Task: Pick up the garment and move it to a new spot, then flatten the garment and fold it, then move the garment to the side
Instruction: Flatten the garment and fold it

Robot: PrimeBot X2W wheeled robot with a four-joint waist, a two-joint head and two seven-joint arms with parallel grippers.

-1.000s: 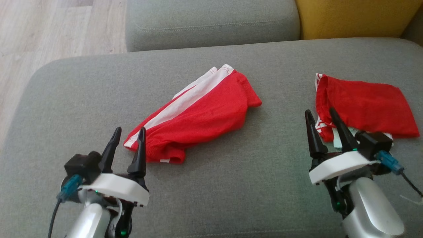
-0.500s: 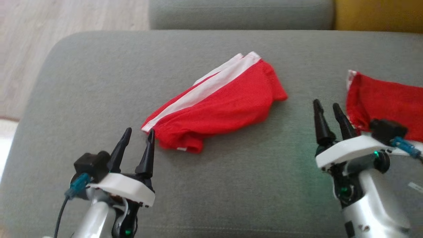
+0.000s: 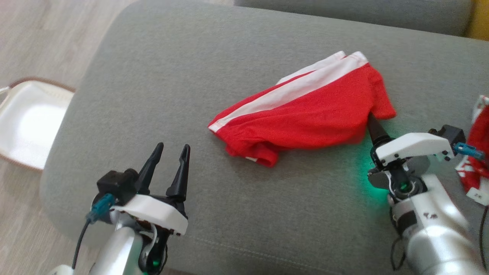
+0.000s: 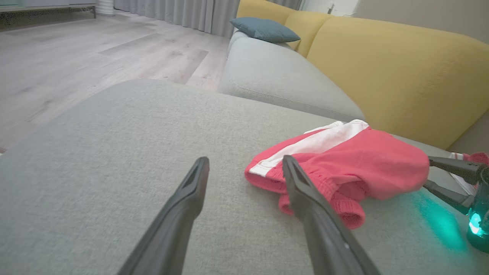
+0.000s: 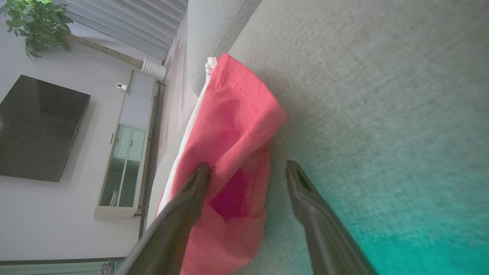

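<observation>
A red fabric garment with a broad white stripe (image 3: 305,110) lies crumpled near the middle of a grey woven sofa seat (image 3: 183,68), its striped edge turned toward the far side of the seat and a bunched, ribbed hem nearest the robot.

The right gripper (image 5: 247,165) is at the garment's right end with its jaws wide apart. In the right wrist view one dark finger (image 5: 191,191) lies against the red cloth while the other stands over bare grey seat. In the head view the cloth hides the fingertips, so I cannot tell whether any fabric sits between them. A green glow from this arm tints the seat beside it.

The left gripper (image 3: 172,146) hangs over bare seat just off the garment's near left end, jaws wide and holding nothing.

A second red garment (image 3: 477,152) lies at the seat's right edge. A white tray with a brown rim (image 3: 26,122) sits on the pale wooden floor (image 3: 38,38) to the left. Beyond the seat are a yellow sofa back (image 4: 382,68) and a blue cushion (image 4: 263,29).
</observation>
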